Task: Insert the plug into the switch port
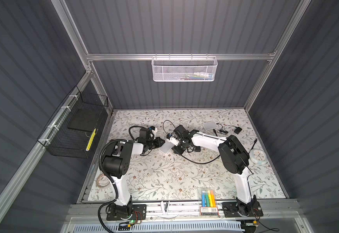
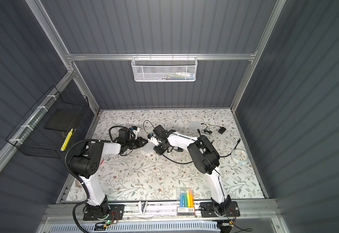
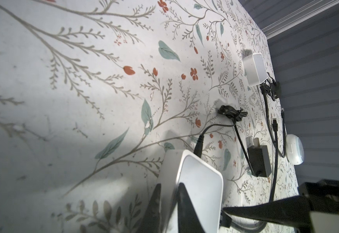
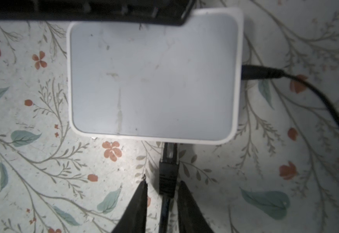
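The white switch point(image 1: 164, 148) point(image 2: 146, 149) lies on the floral table between both arms. My left gripper point(image 3: 170, 184) point(image 1: 161, 142) is shut on one rim of the switch point(image 3: 200, 181). In the right wrist view the black plug point(image 4: 168, 171) sits with its tip in a port on the near side wall of the switch point(image 4: 154, 80). My right gripper point(image 4: 163, 181) point(image 1: 175, 150) is open; its fingers point(image 4: 138, 201) straddle the plug's boot, with a gap on one side. A second black cable point(image 4: 261, 72) enters the adjoining side wall.
At the back right lie another white box point(image 1: 210, 125), a black adapter point(image 1: 237, 130) and tangled cables. A round clock point(image 1: 257, 155) sits at the right edge, a marker pack point(image 1: 208, 196) at the front. A black wire basket point(image 1: 73, 129) hangs on the left wall.
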`<action>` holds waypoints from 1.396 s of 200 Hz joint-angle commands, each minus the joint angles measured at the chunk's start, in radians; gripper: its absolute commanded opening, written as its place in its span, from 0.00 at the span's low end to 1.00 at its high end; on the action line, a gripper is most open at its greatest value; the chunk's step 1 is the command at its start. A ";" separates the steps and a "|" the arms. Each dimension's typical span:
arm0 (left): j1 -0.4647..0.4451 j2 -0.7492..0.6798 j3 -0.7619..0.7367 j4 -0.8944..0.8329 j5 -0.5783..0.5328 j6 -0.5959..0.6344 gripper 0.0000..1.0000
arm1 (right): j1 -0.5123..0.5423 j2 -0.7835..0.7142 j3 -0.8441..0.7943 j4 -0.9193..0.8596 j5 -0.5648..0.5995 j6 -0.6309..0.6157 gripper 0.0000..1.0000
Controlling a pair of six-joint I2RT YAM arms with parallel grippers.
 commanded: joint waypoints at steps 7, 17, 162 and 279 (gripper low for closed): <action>-0.004 0.047 -0.038 -0.199 -0.058 0.013 0.15 | 0.002 0.014 0.026 0.000 -0.016 -0.004 0.22; -0.004 0.049 -0.039 -0.196 -0.057 0.012 0.15 | 0.002 0.015 0.026 -0.001 -0.013 -0.003 0.20; -0.004 0.068 -0.032 -0.183 -0.001 0.038 0.16 | 0.003 0.051 0.033 -0.010 0.011 0.002 0.16; -0.006 0.062 -0.029 -0.182 0.008 0.041 0.16 | 0.000 0.057 0.031 -0.007 0.021 0.008 0.15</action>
